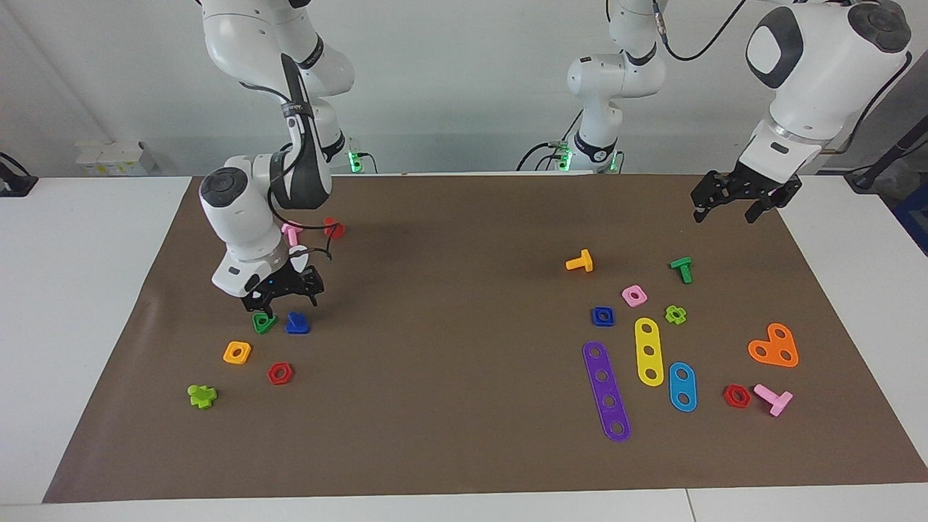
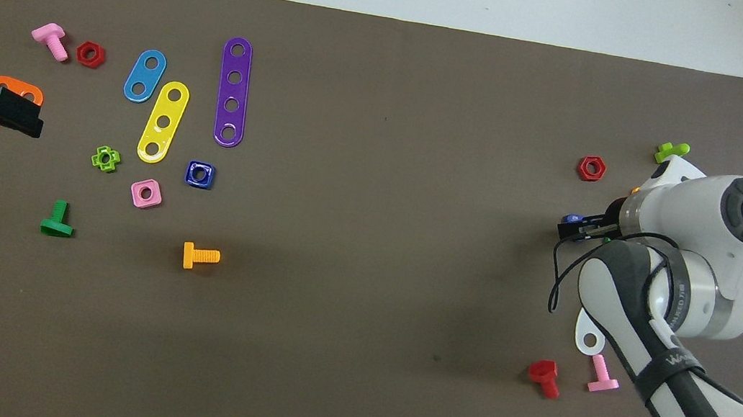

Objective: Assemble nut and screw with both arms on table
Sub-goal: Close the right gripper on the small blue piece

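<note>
Right arm: I am seeing it folding forward from its base at the robots' end, elbow high, forearm dropping steeply, wrist pointing down at the worktop (image 1: 94,290).
Right gripper (image 1: 284,299): it is hanging low just over the screw (image 1: 296,324) and the green triangular nut (image 1: 264,322); its jaws are standing apart with nothing between them, and I cannot tell whether a fingertip is touching either piece.
Screw: it is lying on the brown mat (image 1: 449,406) toward the right arm's end, with the green triangular nut just beside it at its 9 o'clock in the facing view; in the overhead view only a sliver of blue is showing at the gripper's tip.
Left arm: it is waiting, upper link bent over, wrist angling down toward the mat's corner at its own end.
Left gripper (image 1: 734,208): it is hovering over the mat's edge, at about 1 o'clock from the green bolt (image 1: 681,269) in the facing view; its jaws are standing open and empty.
Nut (image 1: 602,316): it is resting flat on the mat toward the left arm's end, just beside the pink square nut (image 1: 634,295), which is sitting at its 1 o'clock in the facing view, and near the top end of the purple strip (image 1: 606,391).
</note>
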Motion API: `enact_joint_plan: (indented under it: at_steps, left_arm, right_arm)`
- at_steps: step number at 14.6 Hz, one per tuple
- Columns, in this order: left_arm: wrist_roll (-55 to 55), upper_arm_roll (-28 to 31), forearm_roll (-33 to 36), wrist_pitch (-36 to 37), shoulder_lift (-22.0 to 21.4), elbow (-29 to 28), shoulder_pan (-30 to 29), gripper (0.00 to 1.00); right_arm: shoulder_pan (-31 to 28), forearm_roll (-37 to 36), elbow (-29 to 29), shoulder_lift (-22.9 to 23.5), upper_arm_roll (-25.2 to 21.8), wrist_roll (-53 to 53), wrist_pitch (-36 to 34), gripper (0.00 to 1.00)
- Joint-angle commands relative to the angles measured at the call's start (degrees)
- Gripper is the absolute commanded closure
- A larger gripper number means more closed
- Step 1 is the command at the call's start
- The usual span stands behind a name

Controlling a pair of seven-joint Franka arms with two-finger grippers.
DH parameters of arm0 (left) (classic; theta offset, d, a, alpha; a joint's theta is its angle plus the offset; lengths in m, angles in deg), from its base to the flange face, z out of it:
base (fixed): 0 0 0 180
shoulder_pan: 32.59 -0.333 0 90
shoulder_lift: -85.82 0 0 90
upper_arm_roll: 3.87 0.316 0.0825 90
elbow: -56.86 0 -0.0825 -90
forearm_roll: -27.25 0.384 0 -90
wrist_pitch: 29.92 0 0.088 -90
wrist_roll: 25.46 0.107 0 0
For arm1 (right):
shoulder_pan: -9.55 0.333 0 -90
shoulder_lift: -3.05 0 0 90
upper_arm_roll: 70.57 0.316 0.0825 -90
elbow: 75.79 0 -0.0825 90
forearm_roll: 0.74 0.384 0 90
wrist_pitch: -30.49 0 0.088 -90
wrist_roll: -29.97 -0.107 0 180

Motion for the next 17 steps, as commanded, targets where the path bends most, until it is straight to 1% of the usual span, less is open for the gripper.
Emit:
enact_joint_plan:
  at_steps: [1,3,7,8,10,12,16,17]
  left_arm:
    - [0.36,-0.2,-0.81,-0.56,-1.69,-2.04,-0.67,0.0]
    - [0.36,-0.2,-0.81,-0.56,-1.69,-2.13,-0.67,0.0]
    - [0.36,-0.2,-0.81,-0.56,-1.7,-2.04,-0.67,0.0]
    - [0.36,-0.2,-0.81,-0.56,-1.69,-2.04,-0.67,0.0]
    - [0.36,-0.2,-0.81,-0.56,-1.69,-2.13,-0.67,0.0]
    - [0.36,-0.2,-0.81,-0.56,-1.69,-2.04,-0.67,0.0]
    - [0.36,-0.2,-0.81,-0.56,-1.69,-2.04,-0.67,0.0]
    - [0.36,-0.2,-0.81,-0.48,-1.69,-2.13,-0.58,0.0]
  right_arm:
    - [-0.42,1.64,1.32,0.27,0.18,4.31,3.25,0.28]
    - [-0.68,1.64,1.32,0.89,0.18,5.37,3.79,0.39]
    - [-0.86,1.64,1.76,1.86,0.18,5.64,5.46,0.44]
    - [-0.86,1.64,1.85,2.03,0.18,5.81,5.46,0.48]
    - [-1.03,1.64,1.76,2.3,0.18,6.17,6.07,0.51]
    - [-1.03,1.64,1.76,2.3,0.18,6.17,6.16,0.58]
    - [-1.03,1.64,1.76,2.3,0.18,6.08,6.25,0.65]
    - [-1.03,1.64,1.76,2.3,0.18,6.08,6.25,0.73]
